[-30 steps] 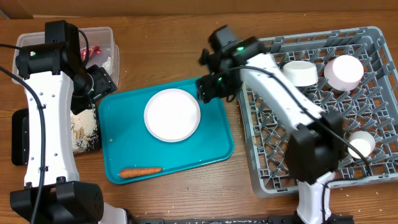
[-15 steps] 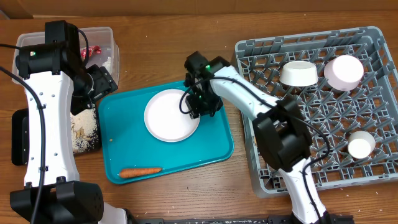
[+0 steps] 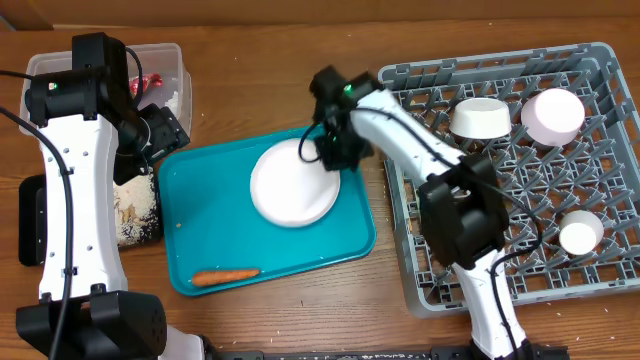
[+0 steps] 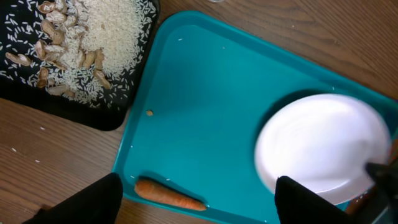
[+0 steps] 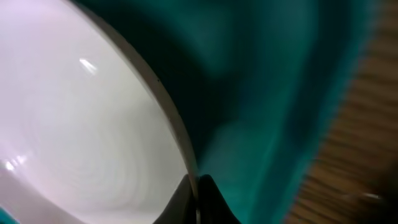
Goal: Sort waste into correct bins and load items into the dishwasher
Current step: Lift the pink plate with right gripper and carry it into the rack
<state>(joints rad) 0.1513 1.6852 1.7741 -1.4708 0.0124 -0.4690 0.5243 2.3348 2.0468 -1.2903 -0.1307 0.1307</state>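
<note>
**Sorting under way:** The right gripper (image 3: 335,150) pinches the far right rim of the round white plate (image 3: 295,185), its fingertips (image 5: 180,205) closed thin on the edge. The plate sits over the right half of the teal rectangular serving tray (image 3: 210,220) at mid-counter, its rim close to the tray's right wall. Bare teal floor lies open to the plate's left. A narrow strip of wooden counter (image 3: 300,320) separates the tray from the grey lattice dish rack (image 3: 600,60) at the right edge.

The small orange carrot (image 3: 226,275) lies by the tray's front left corner, long axis along the front wall, tapered end pointing right.

The left gripper (image 4: 198,186) hovers spread wide and empty near the tray's far left corner. It is beside the shallow black tray (image 3: 30,230) of beige crumbly food bits (image 4: 62,56) and the clear plastic tub (image 3: 40,65) in the counter's far left corner.
</note>
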